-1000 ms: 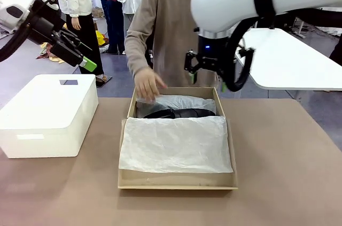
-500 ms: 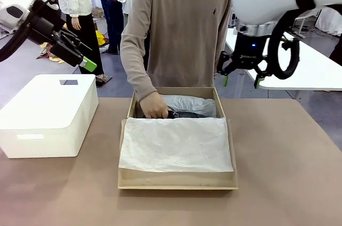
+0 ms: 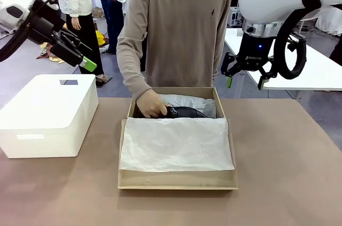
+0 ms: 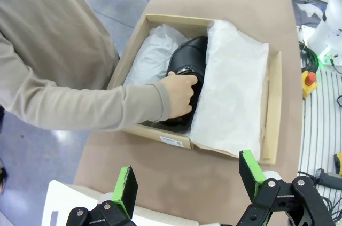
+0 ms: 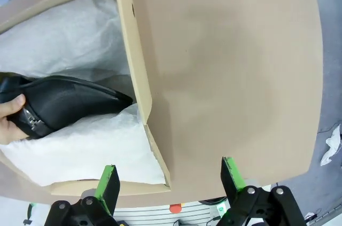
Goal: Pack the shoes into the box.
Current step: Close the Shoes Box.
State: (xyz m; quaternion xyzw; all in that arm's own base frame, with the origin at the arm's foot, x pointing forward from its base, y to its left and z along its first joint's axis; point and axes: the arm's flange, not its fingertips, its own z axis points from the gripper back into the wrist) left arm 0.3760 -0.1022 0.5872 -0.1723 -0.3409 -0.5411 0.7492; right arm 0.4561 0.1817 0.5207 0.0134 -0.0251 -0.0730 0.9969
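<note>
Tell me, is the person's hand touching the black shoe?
Touching. The left wrist view shows the hand gripping the shoe in the box.

Glossy black leather shoe (image 3: 186,112): mostly hidden under crumpled white tissue paper (image 3: 176,143) in tan cardboard shoebox (image 3: 176,180); person's hand (image 3: 151,104) covers one end. Its mate possibly under the paper too, can't tell. R wrist view: shoe and hand cut off at left edge.

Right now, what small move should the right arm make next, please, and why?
Probably wait: the open right gripper hangs right of the box while the person's hand grips a shoe inside it, so reaching in risks contact.
</note>
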